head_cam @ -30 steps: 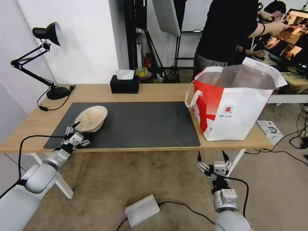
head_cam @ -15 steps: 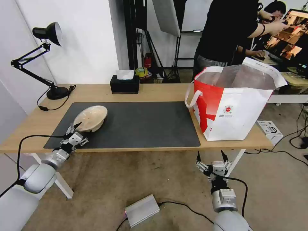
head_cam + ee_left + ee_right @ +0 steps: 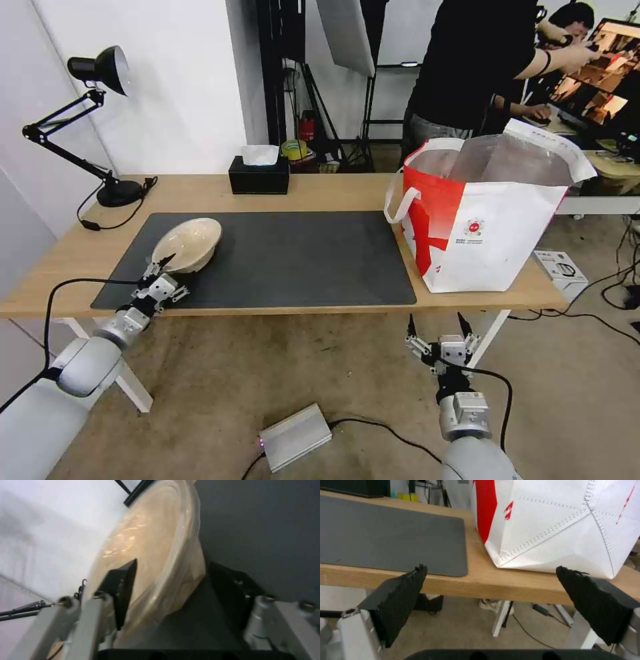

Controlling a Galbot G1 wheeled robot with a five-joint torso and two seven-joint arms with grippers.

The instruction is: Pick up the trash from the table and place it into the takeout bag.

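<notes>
A soiled beige shallow bowl (image 3: 189, 241) sits upright on the left part of the dark grey mat (image 3: 300, 260) on the table (image 3: 333, 190). My left gripper (image 3: 160, 268) is closing on the bowl's near rim. In the left wrist view one black finger (image 3: 120, 590) lies inside the bowl (image 3: 150, 542) and the other is behind its outer wall. The white-and-red takeout bag (image 3: 493, 233) stands open at the table's right end. My right gripper (image 3: 435, 323) hangs open below the table's front edge, facing the bag (image 3: 553, 525).
A black tissue box (image 3: 259, 175) stands at the table's back edge and a black desk lamp (image 3: 100, 73) at the back left. On the floor lies a silver box (image 3: 295, 437) with cables. A person stands behind the bag.
The left gripper has shifted slightly right, and the bowl has barely moved. The right gripper has barely moved.
</notes>
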